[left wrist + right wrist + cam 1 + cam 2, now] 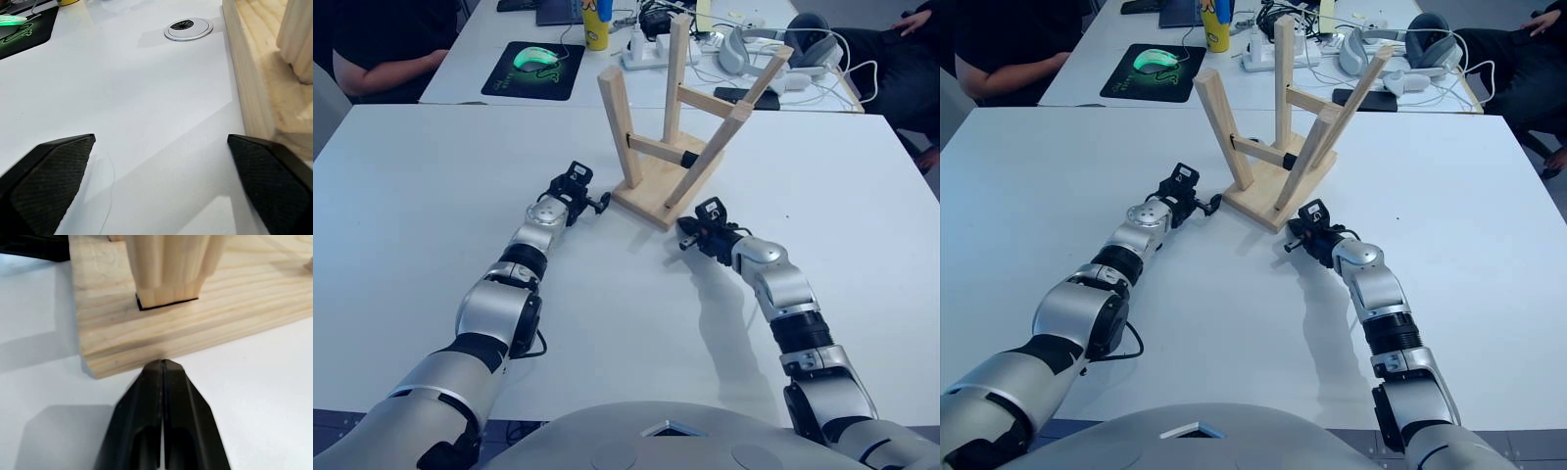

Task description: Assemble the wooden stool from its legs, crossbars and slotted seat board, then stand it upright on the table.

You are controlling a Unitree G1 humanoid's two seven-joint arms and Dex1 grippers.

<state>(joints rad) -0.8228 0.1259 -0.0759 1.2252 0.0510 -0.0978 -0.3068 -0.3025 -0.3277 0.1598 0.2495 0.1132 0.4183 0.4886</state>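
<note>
Right gripper [163, 364] was pinched shut on nothing, tips right at the near edge of the seat board [195, 328]. Left gripper [592, 200] sat wide open just beside the board's left edge. Stool [677, 127] was upside down mid-table [431, 196], legs up. For the flip I'd grab a leg low, tip slowly, and brace the board with the other gripper.

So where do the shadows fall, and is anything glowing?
Left eye view: a mouse glows green on the far desk; the stool leaves a faint shadow on the table at its near edge. Left wrist view: the seat board throws a soft grey band across it. Right wrist view: grey shade lies beside the board's corner.
</note>
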